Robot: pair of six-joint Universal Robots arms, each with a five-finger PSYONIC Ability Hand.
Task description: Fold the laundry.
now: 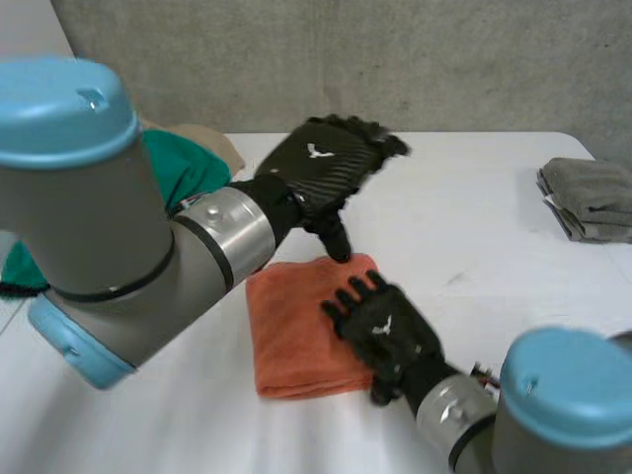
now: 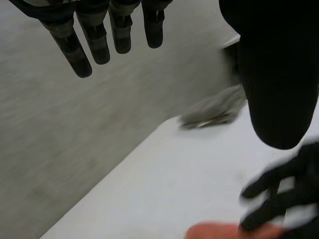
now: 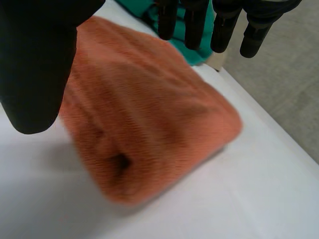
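Step in hand: I'd say the orange towel (image 1: 296, 336) is at the end of its fold. It already lies as a compact, doubled rectangle, and both hands are off or barely on it.

Where the towel is: in the middle of the white counter (image 1: 474, 227), just in front of the robot. The far edge is toward 12 o'clock and the thick folded edge toward 6.

Left hand (image 1: 321, 163): raised over the towel's 12 o'clock edge with its fingers (image 2: 94, 45) straight and apart, holding nothing. The thumb (image 1: 336, 237) points down at that edge, and I can't tell whether it touches.

Right hand (image 1: 380, 326): over the towel's 3 o'clock side with the fingers spread and relaxed, gripping nothing. Whether the palm presses the cloth is unclear.

Towel material: thick ribbed terry, soft and springy. In the right wrist view the near corner is rounded, with a small pucker where the layers meet.

Other laundry: a green garment (image 1: 183, 168) lies crumpled at 10 o'clock from the towel. Grey folded cloths (image 1: 591, 197) are stacked neatly at 2 o'clock, well apart from it.

Next move, my guess: a flat press to settle the puffy layers, then a grasp under the whole bundle so it doesn't spring open on the way to the grey stack.
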